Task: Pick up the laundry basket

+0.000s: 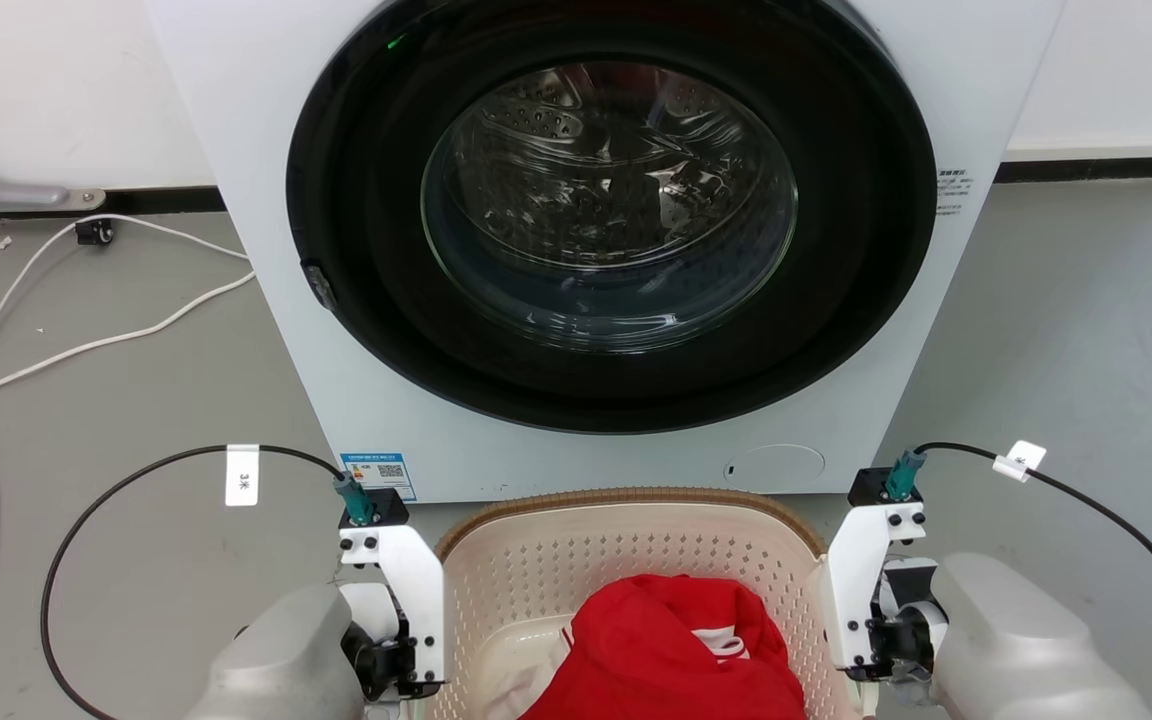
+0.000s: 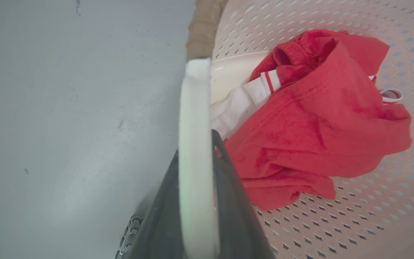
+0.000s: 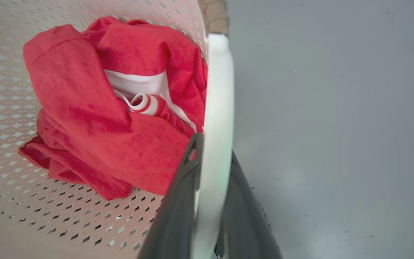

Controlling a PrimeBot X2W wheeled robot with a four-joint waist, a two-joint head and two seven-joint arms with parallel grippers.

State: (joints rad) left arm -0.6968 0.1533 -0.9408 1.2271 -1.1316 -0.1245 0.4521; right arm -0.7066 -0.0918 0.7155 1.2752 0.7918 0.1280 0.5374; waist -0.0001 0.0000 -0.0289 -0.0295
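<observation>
The cream laundry basket (image 1: 626, 560) with its brown woven-look rim (image 1: 626, 495) sits on the floor at the bottom centre of the head view. A red and white garment (image 1: 676, 650) lies inside it. In the left wrist view my left gripper (image 2: 195, 144) is shut on the basket's white side handle (image 2: 192, 93), one dark finger on each side. My right gripper (image 3: 214, 147) is shut on the opposite white handle (image 3: 219, 72) in the same way. The perforated walls (image 2: 336, 223) (image 3: 31, 201) and the red garment (image 2: 318, 118) (image 3: 95, 108) show beside the fingers.
A white washing machine (image 1: 616, 230) with its round glass door closed stands directly behind the basket. A white cable (image 1: 86, 340) snakes over the grey floor at the left. Black cables loop from both wrists. Bare grey floor (image 3: 336, 126) lies on both sides of the basket.
</observation>
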